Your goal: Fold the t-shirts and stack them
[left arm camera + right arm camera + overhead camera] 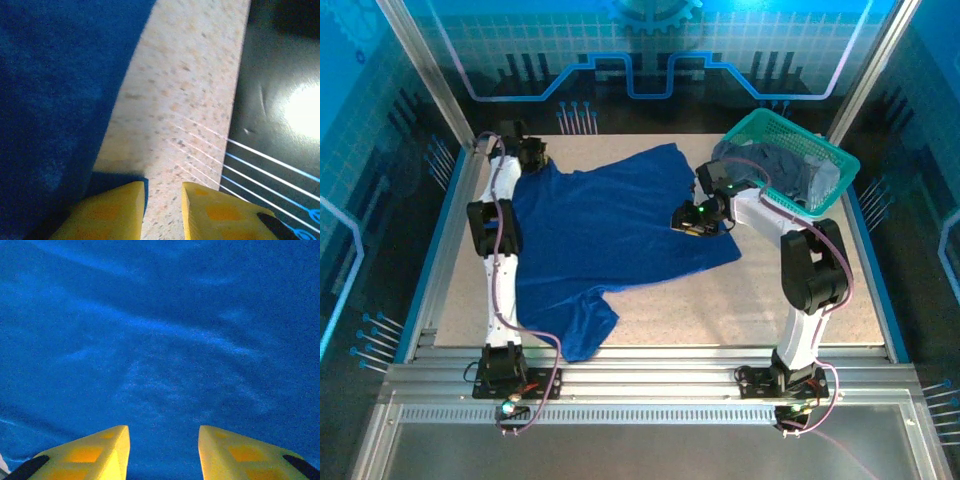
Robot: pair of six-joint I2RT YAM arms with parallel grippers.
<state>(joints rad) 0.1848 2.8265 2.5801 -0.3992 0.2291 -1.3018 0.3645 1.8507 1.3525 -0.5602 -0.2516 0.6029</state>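
- A royal blue t-shirt (610,235) is being shown spread flat on the speckled worktop (770,310), between the two arms. Its long axis is being judged to run from left to right, with one sleeve trailing toward the near edge.
- The left hand (527,152) is being held at the shirt's far-left corner. In the left wrist view its yellow fingers (107,212) are being held apart with nothing between them. One is sitting just at the cloth's edge and the other over bare worktop.
- The right hand (695,220) is being held over the right part of the shirt, near its right-hand border. In the right wrist view its fingers (90,455) are being held apart with blue cloth beneath them. Whether they are touching the cloth cannot be told.
- Duller grey-blue t-shirts (780,165) are being shown heaped in a teal mesh basket (807,132) at the far right, just beyond the right hand.
- Folding is being judged as not yet begun, since the blue shirt is lying open.
- The coming grasp is being judged to turn on one relation. From the left hand, the cloth is lying to the right and toward the near side, so that hand is the nearer to a free corner. The right hand is poised over the right part of the cloth, and the right-hand border is lying just to its right.
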